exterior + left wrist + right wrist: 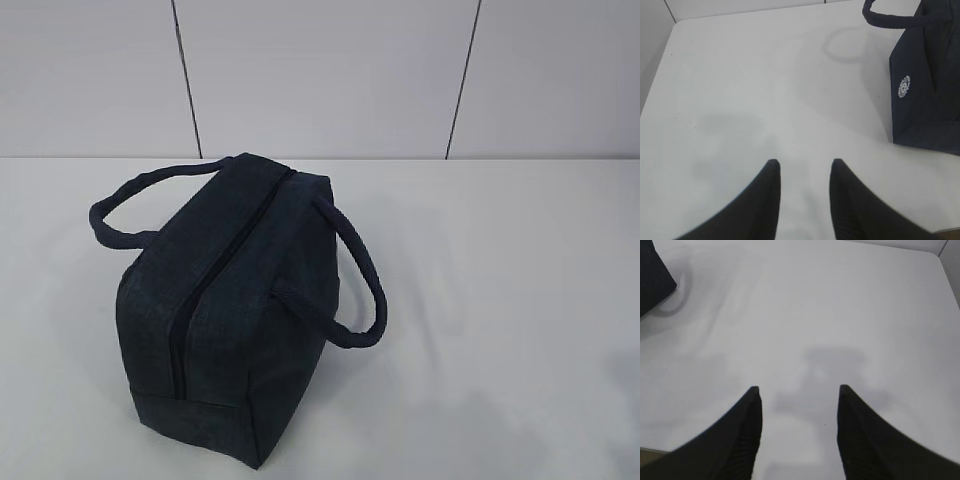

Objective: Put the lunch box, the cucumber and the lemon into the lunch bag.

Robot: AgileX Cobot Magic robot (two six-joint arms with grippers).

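Lunch bag (235, 310) zipped near table's (520, 300) front edge; both tools (802, 167) (799, 390) spread, empty.

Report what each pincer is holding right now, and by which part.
Nothing is held. The left pincer and the right pincer are both open over the bare white table. The lunch bag stands untouched.

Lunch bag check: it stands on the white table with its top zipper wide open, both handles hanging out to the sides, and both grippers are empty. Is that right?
Not quite. The exterior view shows the lunch bag with its top zipper closed, not wide open. The rest holds: the handles fall to either side, and the left gripper and right gripper are open and empty above the table.
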